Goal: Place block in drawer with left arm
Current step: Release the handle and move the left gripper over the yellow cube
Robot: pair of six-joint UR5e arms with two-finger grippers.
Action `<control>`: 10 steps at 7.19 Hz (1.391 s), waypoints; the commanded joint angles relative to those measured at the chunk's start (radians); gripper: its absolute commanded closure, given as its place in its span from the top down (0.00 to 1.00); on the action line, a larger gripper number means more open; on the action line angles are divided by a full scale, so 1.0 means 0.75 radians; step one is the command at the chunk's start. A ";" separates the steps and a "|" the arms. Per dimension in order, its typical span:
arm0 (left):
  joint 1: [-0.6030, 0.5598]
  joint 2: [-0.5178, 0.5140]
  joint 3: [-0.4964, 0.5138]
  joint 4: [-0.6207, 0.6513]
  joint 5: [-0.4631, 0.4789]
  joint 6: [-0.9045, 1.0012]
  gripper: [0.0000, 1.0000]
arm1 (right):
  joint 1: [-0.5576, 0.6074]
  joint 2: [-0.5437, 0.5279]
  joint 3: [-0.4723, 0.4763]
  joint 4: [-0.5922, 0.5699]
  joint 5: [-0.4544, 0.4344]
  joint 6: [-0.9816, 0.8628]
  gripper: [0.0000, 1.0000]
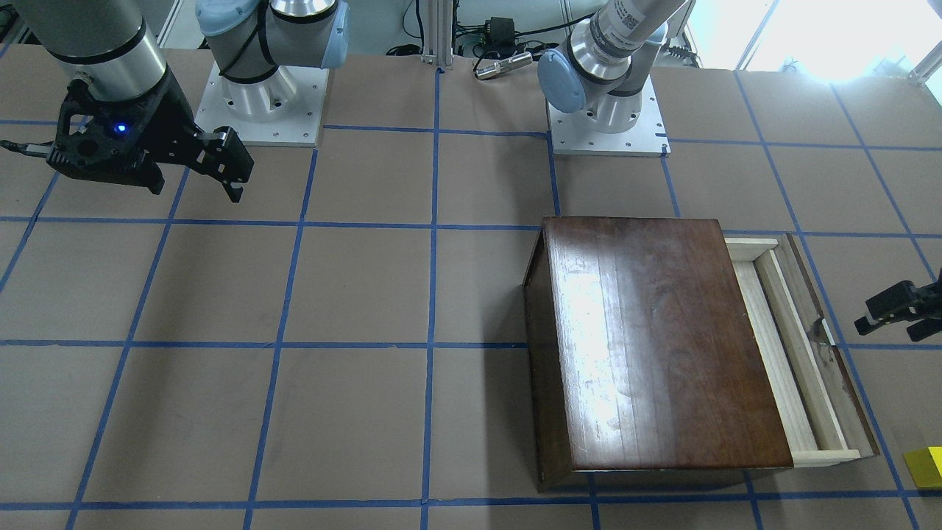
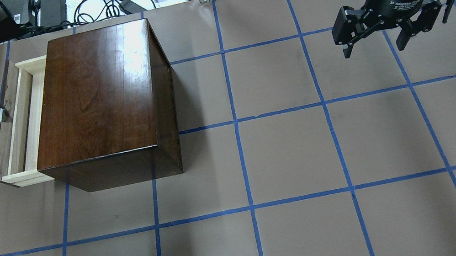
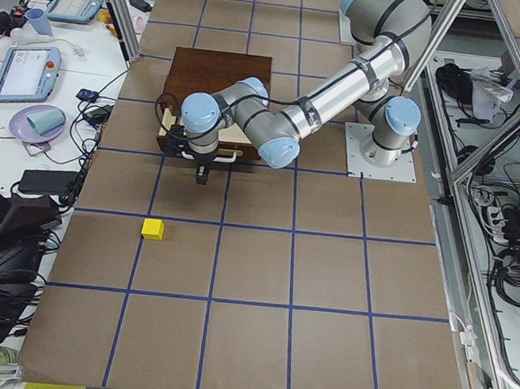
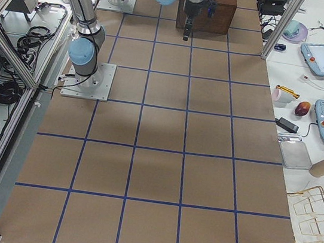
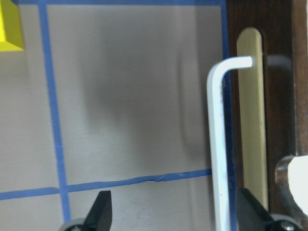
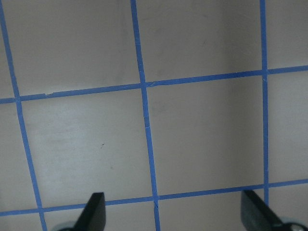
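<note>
The block (image 3: 153, 228) is lying flat on the tabletop (image 2: 288, 155), outside the drawer (image 2: 20, 130) and a little way out from its dark front panel. It is looking small, rigid and light, with smooth flat sides. I am judging that a pinch across two opposite side faces, low and centred, should be enough to hold it without slipping or crushing. The drawer is standing partly out of the cabinet (image 2: 102, 93), its pale tray lying open to the top. The left hand (image 5: 175, 214) is hovering empty just off the drawer's handle (image 5: 216, 144), its fingers spread wide, with the block sitting off to one side. The right hand (image 2: 375, 47) is hanging well apart over bare tabletop, also spread wide and carrying nothing.
</note>
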 commanded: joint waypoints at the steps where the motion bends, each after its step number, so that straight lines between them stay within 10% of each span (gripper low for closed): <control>1: 0.000 -0.066 0.122 0.009 0.027 0.000 1.00 | 0.000 0.000 0.000 0.000 -0.001 0.000 1.00; 10: 0.008 -0.606 0.709 0.101 0.060 0.002 1.00 | 0.000 0.000 0.000 0.000 0.001 0.000 1.00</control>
